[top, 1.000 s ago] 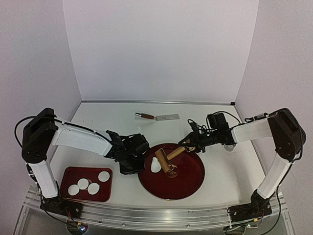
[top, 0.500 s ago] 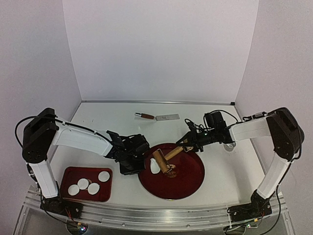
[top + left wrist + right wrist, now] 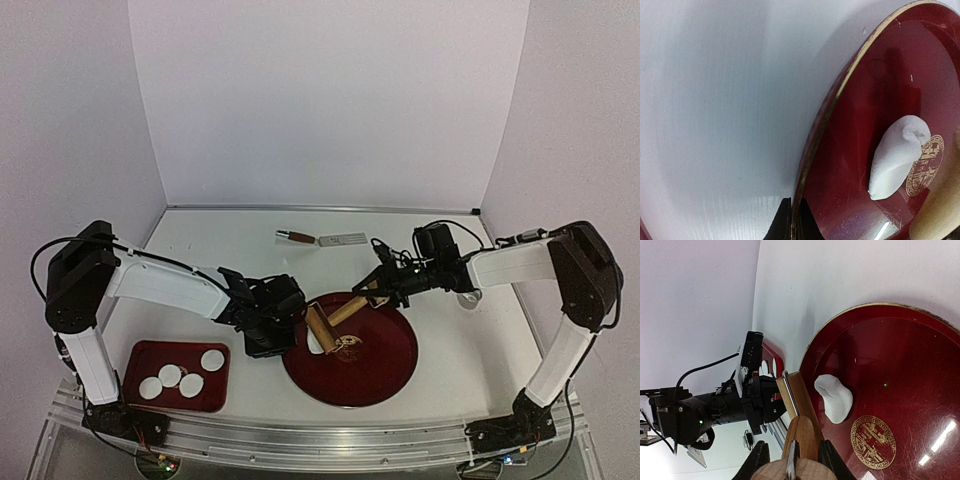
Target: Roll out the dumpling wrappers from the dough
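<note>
A ragged white dough piece [image 3: 317, 343] lies on the left part of the round red plate [image 3: 385, 370]. My left gripper [image 3: 286, 334] is shut on the plate's left rim [image 3: 812, 150], its fingers [image 3: 782, 220] pinching the edge; the dough [image 3: 897, 155] lies just beyond. My right gripper [image 3: 376, 292] is shut on the handle [image 3: 801, 440] of a wooden roller [image 3: 320, 322]. The roller's barrel [image 3: 792, 392] is beside the dough [image 3: 834, 397], apart from it. Several round white dumpling wrappers [image 3: 191, 384] lie in a small red tray [image 3: 140, 356] at the front left.
A spatula with a brown handle [image 3: 322, 239] lies at the back of the table. The white walls stand close behind and at both sides. My left arm's body [image 3: 730, 405] is close to the roller's far end.
My right gripper has drawn the roller a little to the left, beside the dough. The left gripper has stayed on the rim.
</note>
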You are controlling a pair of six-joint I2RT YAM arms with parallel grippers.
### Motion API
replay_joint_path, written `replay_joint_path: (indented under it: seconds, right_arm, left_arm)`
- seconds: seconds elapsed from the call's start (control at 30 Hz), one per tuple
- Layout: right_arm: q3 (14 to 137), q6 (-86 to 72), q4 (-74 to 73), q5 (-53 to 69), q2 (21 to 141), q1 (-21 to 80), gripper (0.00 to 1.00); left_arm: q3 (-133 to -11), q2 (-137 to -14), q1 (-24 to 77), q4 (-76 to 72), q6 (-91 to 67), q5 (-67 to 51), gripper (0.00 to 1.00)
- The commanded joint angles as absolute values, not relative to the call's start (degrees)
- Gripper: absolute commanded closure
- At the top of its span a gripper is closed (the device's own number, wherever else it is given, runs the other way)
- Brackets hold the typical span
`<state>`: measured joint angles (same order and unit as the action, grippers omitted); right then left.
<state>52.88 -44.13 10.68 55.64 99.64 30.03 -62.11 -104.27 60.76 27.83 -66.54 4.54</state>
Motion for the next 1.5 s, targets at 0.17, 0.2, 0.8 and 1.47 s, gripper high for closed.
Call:
replay_joint_path:
  seconds: [0.17,0.2,0.8,1.47]
  right_arm:
    - [56.57,-41.9,11.12,55.35,103.62,31.0,1.0]
    - [56.7,-41.51,10.33,54.54,103.7,30.98,1.0]
    - [58.61,-37.43,0.16,47.07,105.92,30.43,1.0]
    - [57.5,-38.08,-7.03,41.93,107.54,27.46,1.0]
  left_arm:
    - [-61.62,-103.1,60.73,29.01,-68.12,5.33,1.0]
    - [-61.62,-103.11,60.73,29.04,-68.12,5.3,1.0]
    - [-61.0,-103.1,60.77,28.83,-68.4,5.16,1.0]
    - [-58.35,-101.45,60.74,27.77,-70.05,5.23,1.0]
